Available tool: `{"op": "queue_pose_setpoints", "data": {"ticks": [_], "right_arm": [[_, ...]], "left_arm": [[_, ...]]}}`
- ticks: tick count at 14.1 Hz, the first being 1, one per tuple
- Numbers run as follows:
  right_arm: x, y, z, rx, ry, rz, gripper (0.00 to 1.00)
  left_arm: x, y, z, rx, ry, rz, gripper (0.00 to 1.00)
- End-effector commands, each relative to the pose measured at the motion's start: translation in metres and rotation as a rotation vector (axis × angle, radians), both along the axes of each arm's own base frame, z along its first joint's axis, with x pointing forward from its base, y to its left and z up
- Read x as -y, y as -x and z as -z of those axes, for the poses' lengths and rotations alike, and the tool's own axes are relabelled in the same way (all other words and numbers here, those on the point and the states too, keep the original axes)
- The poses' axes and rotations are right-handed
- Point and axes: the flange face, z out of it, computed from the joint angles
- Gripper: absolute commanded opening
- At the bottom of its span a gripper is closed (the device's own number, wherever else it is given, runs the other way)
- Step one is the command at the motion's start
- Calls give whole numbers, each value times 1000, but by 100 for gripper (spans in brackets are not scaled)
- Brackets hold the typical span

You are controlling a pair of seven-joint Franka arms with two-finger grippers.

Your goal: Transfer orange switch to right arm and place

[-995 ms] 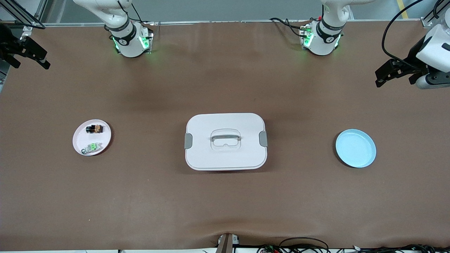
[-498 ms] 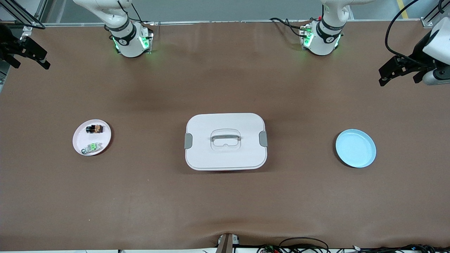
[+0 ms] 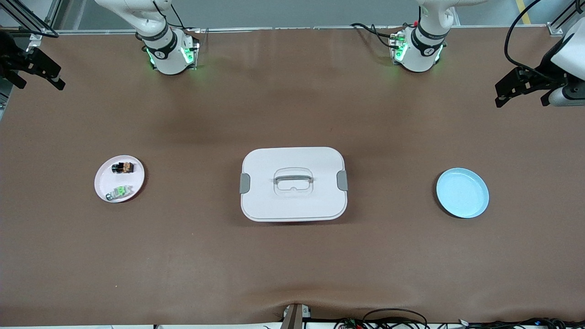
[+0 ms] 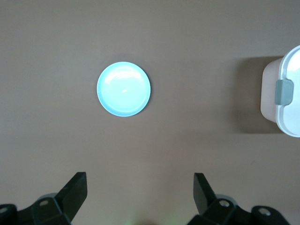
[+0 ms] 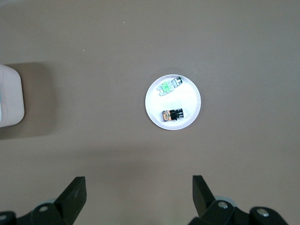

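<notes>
The orange switch [image 3: 123,167] lies on a small white plate [image 3: 103,181] toward the right arm's end of the table. It also shows in the right wrist view [image 5: 171,115] on that plate [image 5: 187,101]. A similar green-middled part [image 3: 119,192] lies on the same plate, nearer the front camera. My right gripper [image 3: 41,81] is open and empty, high over the table's edge at that end, apart from the plate; its own view shows its jaws [image 5: 139,192] wide apart. My left gripper [image 3: 521,97] is open and empty over the left arm's end of the table, also seen in its own view [image 4: 140,190].
A white lidded box [image 3: 293,201] with a handle and grey clasps sits mid-table; its edge shows in the left wrist view [image 4: 287,93]. An empty light-blue plate [image 3: 462,193] lies toward the left arm's end and shows in the left wrist view [image 4: 124,89].
My left gripper has drifted a little toward the table's end and the robots' side. The right arm and the things on the table have not moved.
</notes>
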Motion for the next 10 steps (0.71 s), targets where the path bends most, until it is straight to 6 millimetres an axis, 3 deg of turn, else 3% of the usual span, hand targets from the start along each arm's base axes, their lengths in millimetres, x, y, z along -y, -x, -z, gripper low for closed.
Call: {"op": "queue_pose_setpoints", "data": {"ticks": [1, 10], "right_arm": [[1, -3, -5, -8, 7, -6, 100], [1, -3, -5, -8, 7, -3, 100]], "left_arm": [[0, 7, -14, 2, 33, 21, 100], [5, 2, -6, -5, 31, 29, 100]]}}
